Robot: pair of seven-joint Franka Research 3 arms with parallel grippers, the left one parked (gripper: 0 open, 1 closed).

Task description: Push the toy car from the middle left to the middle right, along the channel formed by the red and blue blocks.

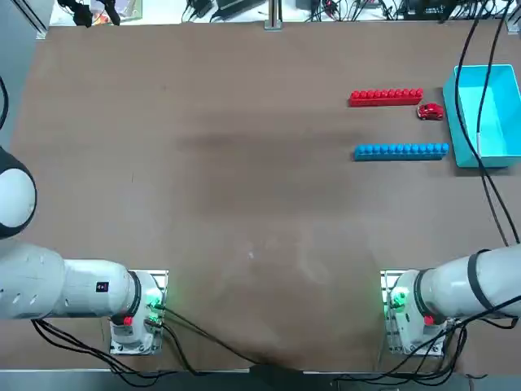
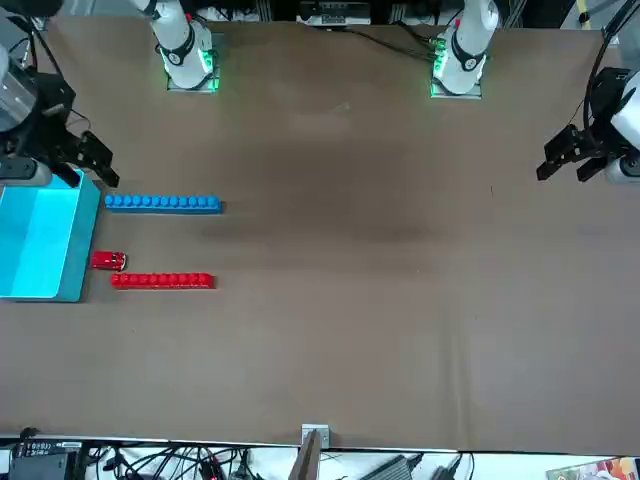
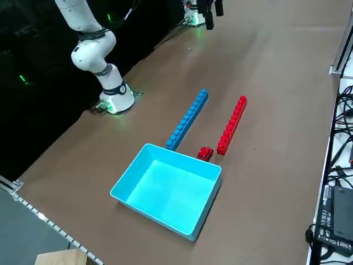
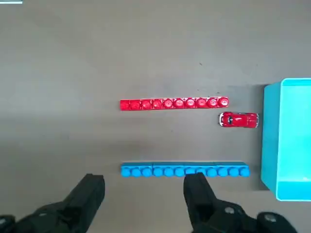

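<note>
- While the brown tabletop [image 1: 244,204] spreads flat and faintly glossy beneath everything, a smudgy darker patch marks its middle; beyond its far edge lies a white surface [image 2: 350,464] strewn with black cables [image 3: 345,116] and dark equipment [image 3: 337,218], with an upright metal post [image 2: 308,455] at the edge.
- At the table's right stands an open light-blue box [image 1: 496,114]; its smooth inner floor and walls show in the right side view; dark cords [image 1: 480,155] cross above it in the top view.
- Left of the box, two studded bars run roughly parallel, the red one [image 1: 387,98] farther from the robot's bases and the blue one [image 1: 401,152] nearer; the channel [image 1: 378,125] of bare brown table lies between them.
- The toy car [image 1: 431,112] sits at the channel's right end, just beside the box's left wall; most of it is past the red bar's end, and it is nearer that bar than the blue one.
- The right gripper [image 4: 145,179] hangs raised above the table on the box's base side; its two black fingers are parted, gripping nothing.
</note>
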